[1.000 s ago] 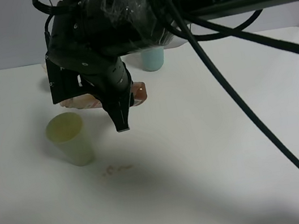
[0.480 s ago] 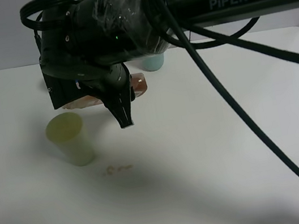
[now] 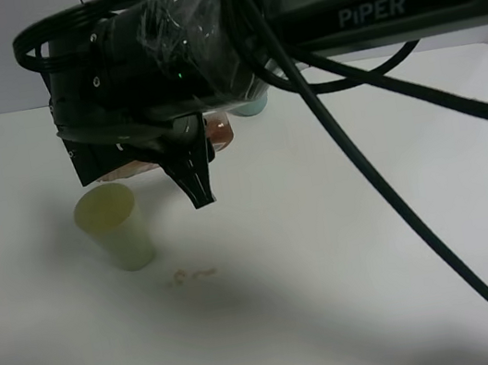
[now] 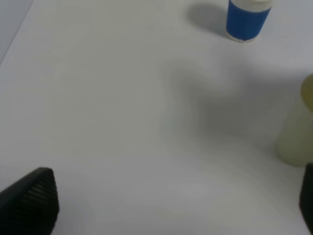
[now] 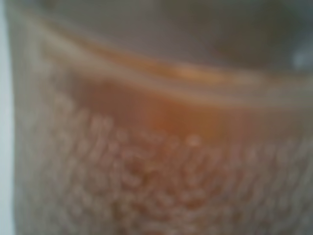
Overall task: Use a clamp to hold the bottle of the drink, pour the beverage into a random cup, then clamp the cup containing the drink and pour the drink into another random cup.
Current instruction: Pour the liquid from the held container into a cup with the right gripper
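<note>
Fingers [image 3: 195,181] of the right clamp [image 3: 187,168] are squeezed tight around the bottle [image 3: 219,134]. The bottle is up in the air, tipped almost flat on its side. The left clamp [image 4: 168,196] has its fingers [image 4: 30,201] spread wide apart and holds nothing.

Closest to the front of the white table [image 3: 341,316] lie a few small brown drops [image 3: 189,274]. A little farther back stands the yellow-green cup [image 3: 119,230], upright. I cannot see if any drink is inside it. Just behind the cup and above it hangs the bottle, and its pale end is close to the cup's rim. From the right wrist, the brown drink [image 5: 161,117] fills the whole view, blurry and bubbly, pressed up against the bottle's side. Far at the back, a teal cup [image 3: 252,106] peeks out from under the black arm.

From the left wrist, the yellow-green cup [image 4: 296,129] is the nearer one. The blue-and-white cup [image 4: 247,19] stands farther off, well apart from it.

I think this is the first pour, from the bottle into the yellow-green cup. Next, the bottle's mouth needs to sit right over the cup's opening. It should tip slowly, so the drink lands inside and not on the table like those drops. After that, the cup must be grabbed and poured into the blue-and-white one.
</note>
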Controlling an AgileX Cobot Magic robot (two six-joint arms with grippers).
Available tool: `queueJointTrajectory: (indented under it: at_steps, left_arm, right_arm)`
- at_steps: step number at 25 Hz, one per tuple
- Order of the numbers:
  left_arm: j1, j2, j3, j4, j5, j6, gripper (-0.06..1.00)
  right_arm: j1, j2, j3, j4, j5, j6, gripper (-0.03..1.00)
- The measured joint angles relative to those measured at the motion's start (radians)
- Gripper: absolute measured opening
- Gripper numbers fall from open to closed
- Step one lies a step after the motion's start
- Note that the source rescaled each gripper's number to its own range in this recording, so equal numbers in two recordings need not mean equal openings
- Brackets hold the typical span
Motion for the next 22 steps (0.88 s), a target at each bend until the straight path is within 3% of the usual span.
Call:
queueJointTrajectory:
  at_steps: [22]
  left_arm:
    - [0.000,0.000,0.000,0.000,0.000,0.000,1.00]
  right_arm:
    - [0.012,0.000,0.000,-0.067,-0.019,0.001,0.00]
